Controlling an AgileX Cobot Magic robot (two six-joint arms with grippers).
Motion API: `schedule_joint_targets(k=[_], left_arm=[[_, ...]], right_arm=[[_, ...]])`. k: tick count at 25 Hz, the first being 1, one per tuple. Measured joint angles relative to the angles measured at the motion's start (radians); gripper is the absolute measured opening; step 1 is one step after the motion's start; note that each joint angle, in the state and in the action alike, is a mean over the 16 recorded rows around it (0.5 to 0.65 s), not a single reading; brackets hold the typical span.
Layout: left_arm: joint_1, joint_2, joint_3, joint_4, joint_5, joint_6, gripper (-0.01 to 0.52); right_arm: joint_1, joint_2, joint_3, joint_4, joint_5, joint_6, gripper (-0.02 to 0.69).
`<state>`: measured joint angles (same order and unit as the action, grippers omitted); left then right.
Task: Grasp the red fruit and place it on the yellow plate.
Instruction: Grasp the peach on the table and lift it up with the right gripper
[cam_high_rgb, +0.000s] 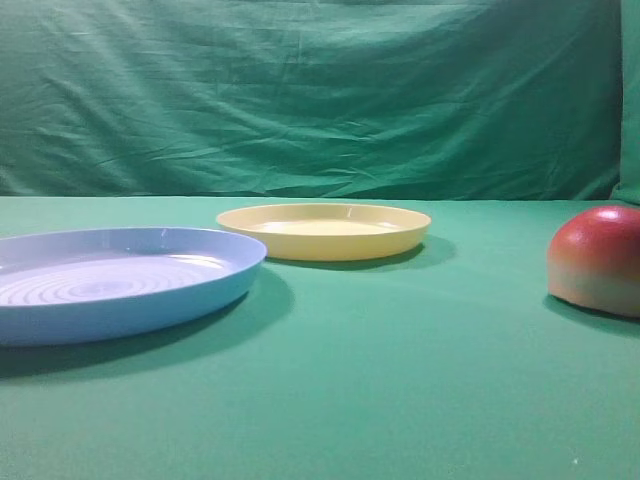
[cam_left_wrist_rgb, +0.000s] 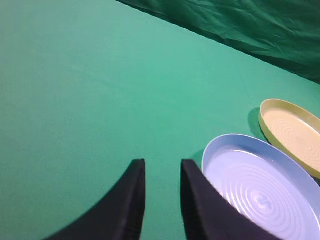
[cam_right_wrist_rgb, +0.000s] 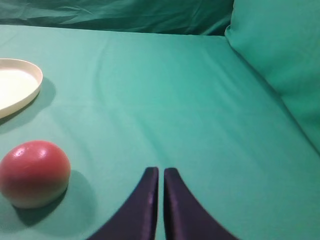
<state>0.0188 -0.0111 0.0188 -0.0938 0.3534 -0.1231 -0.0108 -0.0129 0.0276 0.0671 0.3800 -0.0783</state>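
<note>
The red fruit (cam_high_rgb: 597, 258), deep red on top and orange-yellow at its base, rests on the green cloth at the right edge of the exterior view; in the right wrist view the red fruit (cam_right_wrist_rgb: 34, 173) lies low on the left. The yellow plate (cam_high_rgb: 324, 230) sits mid-table and holds nothing; its rim shows in both wrist views (cam_left_wrist_rgb: 290, 132) (cam_right_wrist_rgb: 20, 85). My right gripper (cam_right_wrist_rgb: 160, 171) is shut on nothing, to the right of the fruit and apart from it. My left gripper (cam_left_wrist_rgb: 163, 162) hangs open over bare cloth, beside the blue plate.
A larger light blue plate (cam_high_rgb: 120, 280) with concentric rings lies at the left, close to the yellow one (cam_left_wrist_rgb: 260, 190). Draped green cloth (cam_high_rgb: 320, 90) closes the back, and a raised green fold (cam_right_wrist_rgb: 280, 65) stands at the right.
</note>
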Motion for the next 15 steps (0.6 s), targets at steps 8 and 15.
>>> schedule_joint_targets(k=[8, 15], left_arm=[[0.000, 0.000, 0.000, 0.000, 0.000, 0.000, 0.157], [0.000, 0.000, 0.000, 0.000, 0.000, 0.000, 0.157]], right_arm=[[0.000, 0.000, 0.000, 0.000, 0.000, 0.000, 0.000], [0.000, 0.000, 0.000, 0.000, 0.000, 0.000, 0.000]])
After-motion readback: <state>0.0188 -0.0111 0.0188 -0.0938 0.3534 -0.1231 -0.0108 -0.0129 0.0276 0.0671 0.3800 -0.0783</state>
